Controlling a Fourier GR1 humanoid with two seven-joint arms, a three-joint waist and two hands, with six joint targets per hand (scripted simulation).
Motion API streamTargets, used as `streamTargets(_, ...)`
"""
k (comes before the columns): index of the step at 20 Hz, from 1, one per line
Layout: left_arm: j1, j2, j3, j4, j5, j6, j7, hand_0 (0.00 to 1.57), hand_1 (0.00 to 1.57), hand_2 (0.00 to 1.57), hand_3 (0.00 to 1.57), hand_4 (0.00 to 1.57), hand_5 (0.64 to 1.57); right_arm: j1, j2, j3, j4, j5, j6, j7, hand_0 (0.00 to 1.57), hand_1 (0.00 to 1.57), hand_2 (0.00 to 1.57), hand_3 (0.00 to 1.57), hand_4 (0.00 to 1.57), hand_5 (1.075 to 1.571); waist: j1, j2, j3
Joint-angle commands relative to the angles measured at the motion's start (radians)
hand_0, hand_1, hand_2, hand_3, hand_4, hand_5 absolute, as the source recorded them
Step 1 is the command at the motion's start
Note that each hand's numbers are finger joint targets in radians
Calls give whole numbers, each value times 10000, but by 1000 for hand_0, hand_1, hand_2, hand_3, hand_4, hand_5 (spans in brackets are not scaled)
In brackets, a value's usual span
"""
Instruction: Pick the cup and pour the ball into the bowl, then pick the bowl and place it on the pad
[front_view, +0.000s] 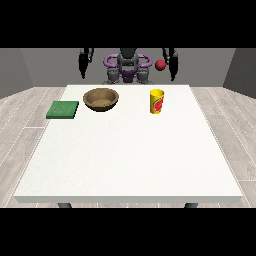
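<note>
The yellow cup (157, 101) stood upright at seven o'clock from the hand at the view's right (173, 67), the nearer one; whether its fingers were open or closed could not be told.

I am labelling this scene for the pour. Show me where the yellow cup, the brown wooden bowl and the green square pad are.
yellow cup (156, 101): front view, on its side wall.
brown wooden bowl (88, 100): front view, on its left rim.
green square pad (63, 109): front view, on its top face.
</note>
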Motion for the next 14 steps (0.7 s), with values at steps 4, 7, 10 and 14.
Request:
streamTargets(4, -68, 328, 120, -831, 99, -44, 797, 0, 0, 0, 0, 0, 1535, -99, -377, -126, -894, -63, 45, 744, 0, 0, 0, 0, 616, 1559, 57, -2257, 315)
streamTargets(7, 156, -966, -1100, -1492, 960, 516, 2824, 0, 0, 0, 0, 0, 1535, 185, -408, -747, -1025, -1042, 223, 1716, 0, 0, 0, 0, 616, 1559, -241, -3079, 438)
streamTargets(10, 86, -999, -1782, -2482, 1049, 1539, 4067, 0, 0, 0, 0, 0, 1536, 337, -974, -1380, -1135, -1668, 618, 2295, 0, 0, 0, 0, 611, 1561, 51, -3273, 429)
streamTargets(14, -229, -924, -1313, -3424, 624, 1967, 4170, 0, 0, 0, 0, 0, 1536, 831, -468, -948, -2307, -1394, 426, 1921, 0, 0, 0, 0, 547, 1563, -337, -2185, 418)
